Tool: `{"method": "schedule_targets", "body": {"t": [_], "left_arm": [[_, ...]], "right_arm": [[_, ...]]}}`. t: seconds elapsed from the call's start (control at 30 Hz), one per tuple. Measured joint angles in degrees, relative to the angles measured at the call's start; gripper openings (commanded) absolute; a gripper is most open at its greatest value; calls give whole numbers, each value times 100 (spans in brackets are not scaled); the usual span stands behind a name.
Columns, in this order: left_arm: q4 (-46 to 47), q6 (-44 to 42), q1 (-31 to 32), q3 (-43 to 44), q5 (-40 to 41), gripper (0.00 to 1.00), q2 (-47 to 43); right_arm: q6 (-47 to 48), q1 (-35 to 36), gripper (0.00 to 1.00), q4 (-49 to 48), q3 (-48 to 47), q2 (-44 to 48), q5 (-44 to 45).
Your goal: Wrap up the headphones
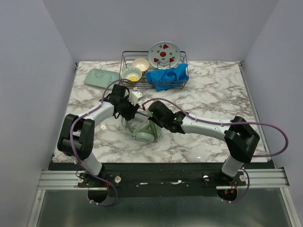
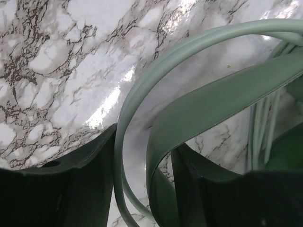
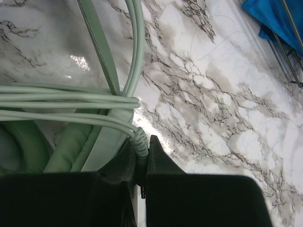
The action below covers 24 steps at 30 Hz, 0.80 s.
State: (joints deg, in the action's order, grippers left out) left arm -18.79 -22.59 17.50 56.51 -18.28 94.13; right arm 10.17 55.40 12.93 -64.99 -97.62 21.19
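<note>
The pale mint-green headphones (image 1: 143, 131) lie on the marble table between my two grippers. My left gripper (image 1: 134, 112) is opening around the headband (image 2: 203, 104); in the left wrist view (image 2: 147, 142) its thin outer band and flat inner band both sit between the fingers. My right gripper (image 1: 152, 113) is shut on the plug end of the thin cable (image 3: 141, 144), right beside an ear cup (image 3: 66, 146). Several strands of cable (image 3: 71, 97) run side by side across the headphones. The headband (image 3: 97, 42) also shows in the right wrist view.
A wire dish rack (image 1: 127, 53) at the back holds a patterned plate (image 1: 164, 54), two bowls (image 1: 140, 64) (image 1: 132, 74) and a blue cloth (image 1: 166, 76), which also shows in the right wrist view (image 3: 274, 19). A flat mint-green tray (image 1: 101, 77) lies left of it.
</note>
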Motion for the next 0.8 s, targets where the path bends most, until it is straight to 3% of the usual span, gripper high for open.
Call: {"method": "schedule_targets", "body": {"t": [0.23,0.43,0.67,0.8], "left_arm": [[-59,334,-365,210,-935,59,-264],[-68,595,-743,310,-2024,48,-520],[-52,750,-713,221,-3042,58,-778],[-66,741,-420,-11,-3069,54,-774]], "right_arm": [[35,-24,1,-151,0,-114,-136],[26,-39,1,-343,101,-162,-291],[4,-74,1,-531,118,-225,-428],[-11,-74,1,-619,118,-291,-470]]}}
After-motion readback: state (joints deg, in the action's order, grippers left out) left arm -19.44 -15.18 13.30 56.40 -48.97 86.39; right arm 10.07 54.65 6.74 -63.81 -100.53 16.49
